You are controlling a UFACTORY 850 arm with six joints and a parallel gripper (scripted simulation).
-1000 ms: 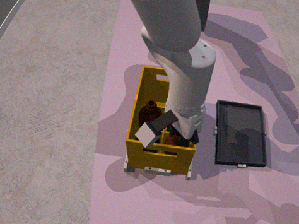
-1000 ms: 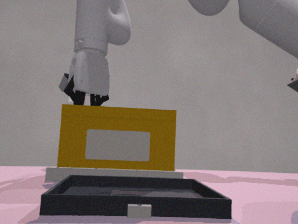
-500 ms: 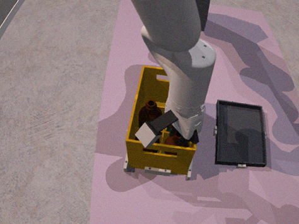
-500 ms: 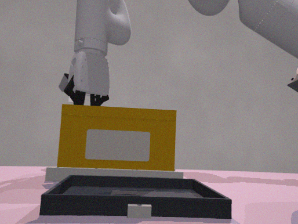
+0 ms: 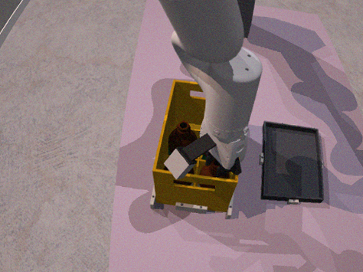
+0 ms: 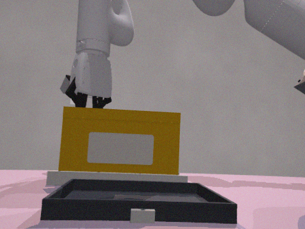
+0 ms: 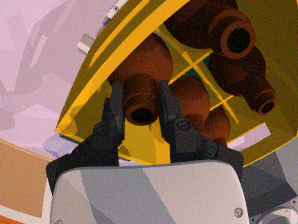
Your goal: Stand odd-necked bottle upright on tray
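A yellow crate (image 5: 193,193) (image 6: 118,123) (image 7: 75,107) holds five brown bottles (image 7: 237,70), the odd-necked one not identifiable by eye, beside a dark tray (image 5: 291,199) (image 6: 89,211) bearing no bottle. The gripper's (image 5: 228,169) (image 6: 89,102) (image 7: 142,100) fingers clamp the neck of one corner bottle (image 7: 145,62), mouth showing between them.
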